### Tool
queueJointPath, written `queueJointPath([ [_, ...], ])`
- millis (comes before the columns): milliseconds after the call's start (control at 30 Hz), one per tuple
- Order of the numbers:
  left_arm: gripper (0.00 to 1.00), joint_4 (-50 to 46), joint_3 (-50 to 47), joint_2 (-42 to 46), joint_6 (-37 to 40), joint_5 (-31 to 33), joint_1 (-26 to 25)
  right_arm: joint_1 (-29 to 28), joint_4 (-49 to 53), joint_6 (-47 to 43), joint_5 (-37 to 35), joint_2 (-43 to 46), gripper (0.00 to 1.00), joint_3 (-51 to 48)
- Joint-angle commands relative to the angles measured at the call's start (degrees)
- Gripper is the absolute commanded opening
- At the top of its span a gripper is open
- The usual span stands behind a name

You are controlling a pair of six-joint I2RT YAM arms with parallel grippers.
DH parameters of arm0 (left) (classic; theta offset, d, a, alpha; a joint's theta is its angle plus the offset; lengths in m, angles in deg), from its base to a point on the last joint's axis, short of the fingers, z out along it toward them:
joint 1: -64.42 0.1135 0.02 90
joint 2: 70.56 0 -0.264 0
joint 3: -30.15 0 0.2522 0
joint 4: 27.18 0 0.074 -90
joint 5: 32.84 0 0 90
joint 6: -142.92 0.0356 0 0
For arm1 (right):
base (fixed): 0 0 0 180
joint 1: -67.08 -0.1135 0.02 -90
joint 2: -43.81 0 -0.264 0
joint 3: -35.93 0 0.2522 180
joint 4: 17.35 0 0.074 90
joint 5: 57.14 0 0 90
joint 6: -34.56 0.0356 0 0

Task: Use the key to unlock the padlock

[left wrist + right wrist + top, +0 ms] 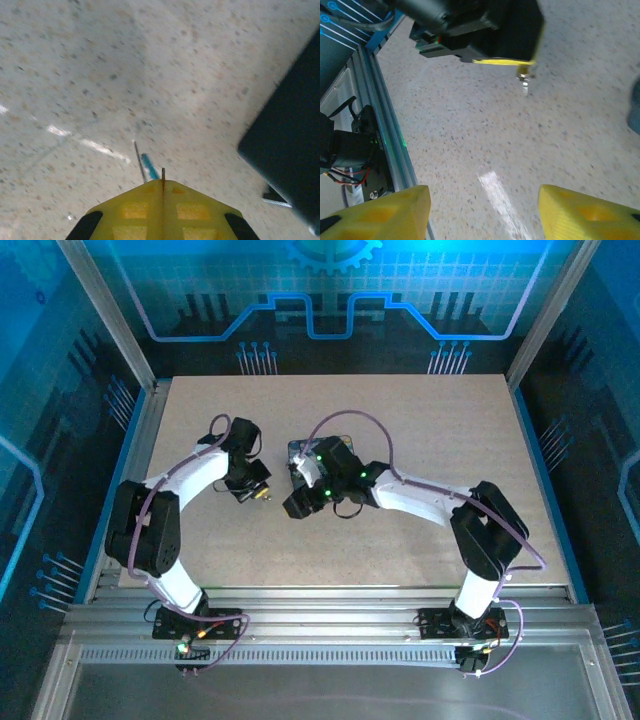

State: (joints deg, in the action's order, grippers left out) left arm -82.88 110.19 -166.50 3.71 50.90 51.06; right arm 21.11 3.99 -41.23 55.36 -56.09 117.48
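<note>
My left gripper (163, 183) is shut on the key (163, 173), a thin metal sliver whose tip pokes out between the pressed-together yellow fingers, just above the speckled table. From the right wrist view, the same key (524, 85) hangs below the left gripper (520, 63). My right gripper (482, 212) is open, its yellow fingers (385, 212) wide apart over bare table with nothing between them. From above, the left gripper (262, 492) and right gripper (298, 504) sit close together mid-table. A flat, square, blue-patterned thing lies just behind them, partly hidden under the right wrist.
A dark block (292, 145) fills the right edge of the left wrist view, close to the key; I cannot tell whether it is the padlock or the right arm. The metal side rail (380, 110) runs along the table's left edge. A thin grey line and a blue streak (149, 166) lie by the key tip.
</note>
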Motion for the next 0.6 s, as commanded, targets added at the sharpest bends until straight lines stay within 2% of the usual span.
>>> queueJointPath([
  [0, 0.0, -7.51, 2.71, 0.84, -0.98, -7.21, -0.35, -0.29, -11.53, -1.3, -5.56, -2.13, 0.5, -1.87],
  [200, 0.0, -4.66, 1.92, 1.63, -7.54, -15.67, -0.37, -0.39, -15.16, -0.69, -4.85, -6.27, 0.48, 0.08],
  [567, 0.0, -3.78, 1.48, 2.28, -9.45, -17.76, -0.35, -0.61, -14.36, -0.64, -8.87, -9.77, 0.39, 2.08],
])
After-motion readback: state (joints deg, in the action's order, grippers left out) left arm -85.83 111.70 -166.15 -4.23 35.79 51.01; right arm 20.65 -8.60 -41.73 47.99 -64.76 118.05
